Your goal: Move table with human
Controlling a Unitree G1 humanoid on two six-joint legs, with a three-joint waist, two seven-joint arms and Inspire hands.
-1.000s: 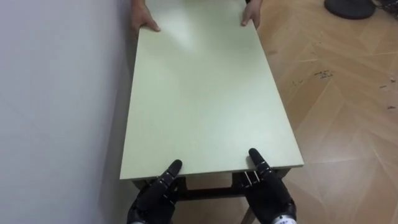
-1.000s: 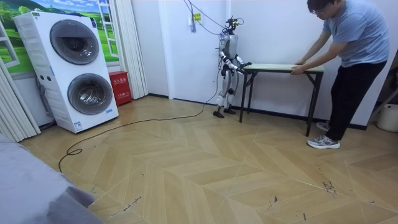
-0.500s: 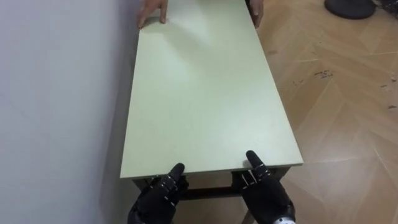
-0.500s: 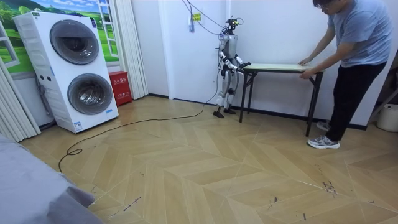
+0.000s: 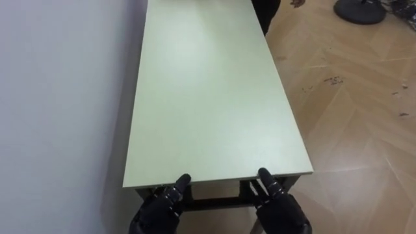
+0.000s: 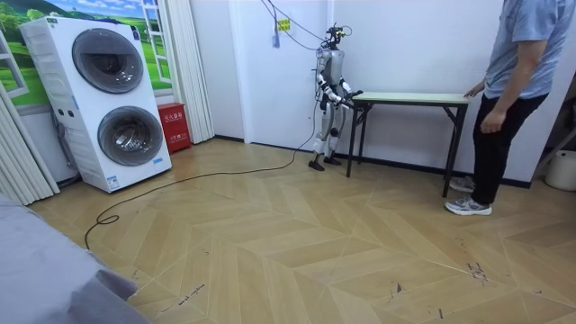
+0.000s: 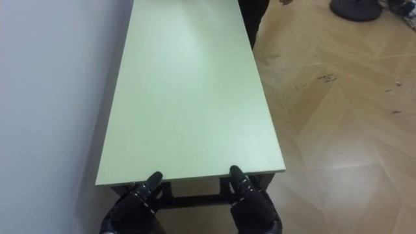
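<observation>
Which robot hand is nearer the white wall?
The left hand, on the wall side of the pale green table's near edge; the right hand sits floor-side.

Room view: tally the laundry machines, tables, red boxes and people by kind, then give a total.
laundry machines: 2, one stacked on the other
table: 1
red box: 1
person: 1
Total: 5
</observation>
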